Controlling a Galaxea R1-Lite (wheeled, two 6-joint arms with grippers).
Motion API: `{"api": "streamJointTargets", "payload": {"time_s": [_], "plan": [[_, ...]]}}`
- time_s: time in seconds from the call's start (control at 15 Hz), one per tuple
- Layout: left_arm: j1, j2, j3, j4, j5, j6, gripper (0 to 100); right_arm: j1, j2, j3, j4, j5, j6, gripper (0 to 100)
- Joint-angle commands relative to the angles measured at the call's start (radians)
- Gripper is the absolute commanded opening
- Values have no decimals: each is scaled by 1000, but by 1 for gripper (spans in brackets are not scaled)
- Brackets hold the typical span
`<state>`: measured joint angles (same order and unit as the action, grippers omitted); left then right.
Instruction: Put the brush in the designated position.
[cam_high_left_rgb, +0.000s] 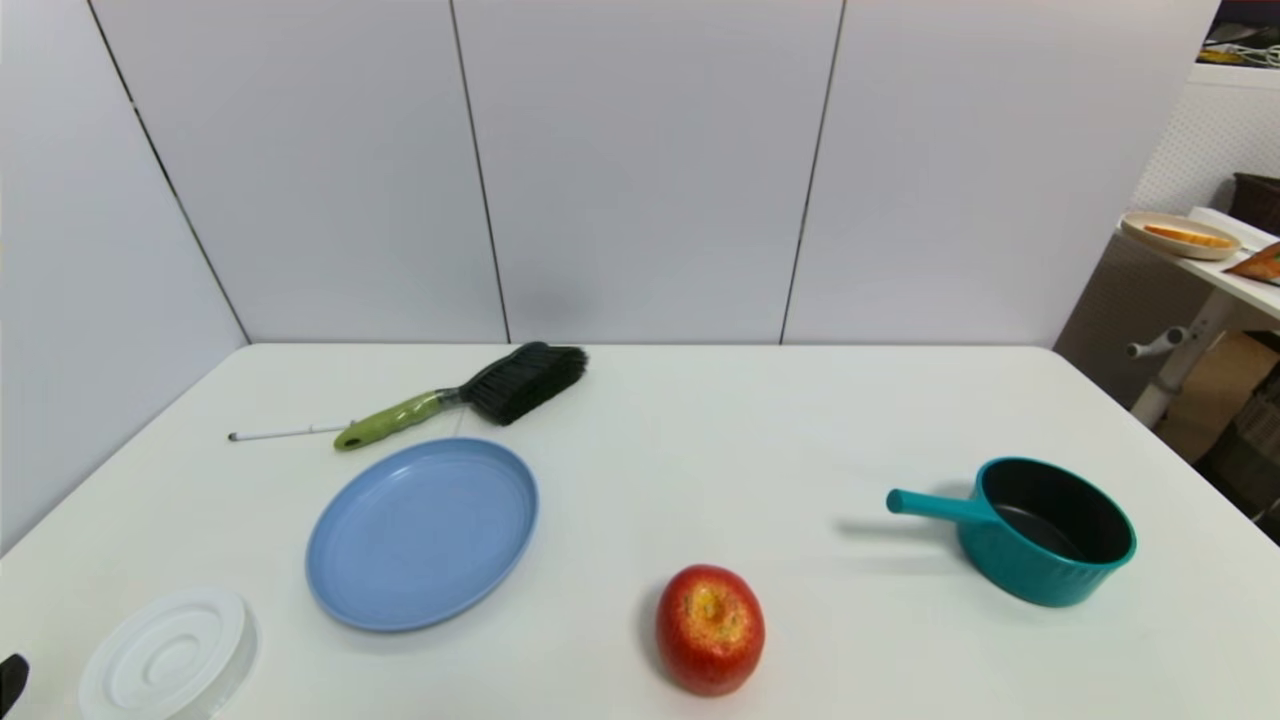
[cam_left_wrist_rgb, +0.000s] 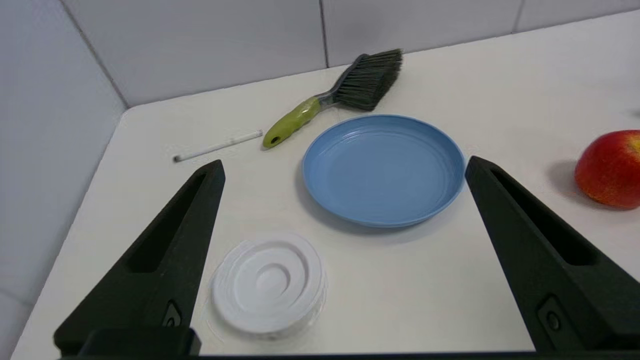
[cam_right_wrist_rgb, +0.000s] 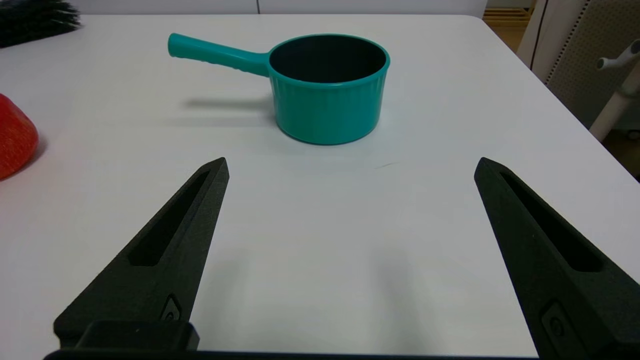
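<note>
Brush (cam_high_left_rgb: 470, 394) lying flat nr far-left part of white tabletop (cam_high_left_rgb: 700, 420), lime-green handle aimed at left edge, dark bristles toward far edge & wall. Handle end just beside thin white pen (cam_high_left_rgb: 290, 433), which runs on toward left edge; touching or not, can't tell. No brand, label or writing readable on any item.

Blue plate (cam_high_left_rgb: 422, 532) just nearside of brush, apart from it. White round lid (cam_high_left_rgb: 165, 655) at near-left corner. Red apple (cam_high_left_rgb: 710, 628) nr near edge, about mid-width. Teal saucepan (cam_high_left_rgb: 1040, 540) toward right edge, handle pointing left, well apart from brush.

Left gripper (cam_left_wrist_rgb: 345, 167) w/ fingers (cam_left_wrist_rgb: 165, 260) spread wide, holding nothing, above near-left corner; lid & plate seen between its tips in wrist view, brush beyond plate. Only a black sliver of it at bottom-left of head view.

Right gripper (cam_right_wrist_rgb: 350, 165) also wide open, holding nothing, over bare tabletop nearside of saucepan; not seen in head view.
</note>
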<state>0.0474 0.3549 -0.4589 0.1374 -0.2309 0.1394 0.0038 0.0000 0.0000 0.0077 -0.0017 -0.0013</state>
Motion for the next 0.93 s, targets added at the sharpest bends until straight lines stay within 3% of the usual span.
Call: {"api": "streamJointTargets", "payload": {"time_s": [0.07, 0.33, 0.47, 0.93], "plan": [[-46, -206, 154, 1, 148, -61, 100, 1, 2, 2, 0, 0, 0, 100], [-46, -358, 336, -9, 185, -83, 100, 1, 2, 2, 0, 0, 0, 100], [-46, -356, 468, -142, 185, -70, 100, 1, 2, 2, 0, 0, 0, 100], [-46, -356, 457, -136, 199, -98, 100, 1, 2, 2, 0, 0, 0, 100]]}}
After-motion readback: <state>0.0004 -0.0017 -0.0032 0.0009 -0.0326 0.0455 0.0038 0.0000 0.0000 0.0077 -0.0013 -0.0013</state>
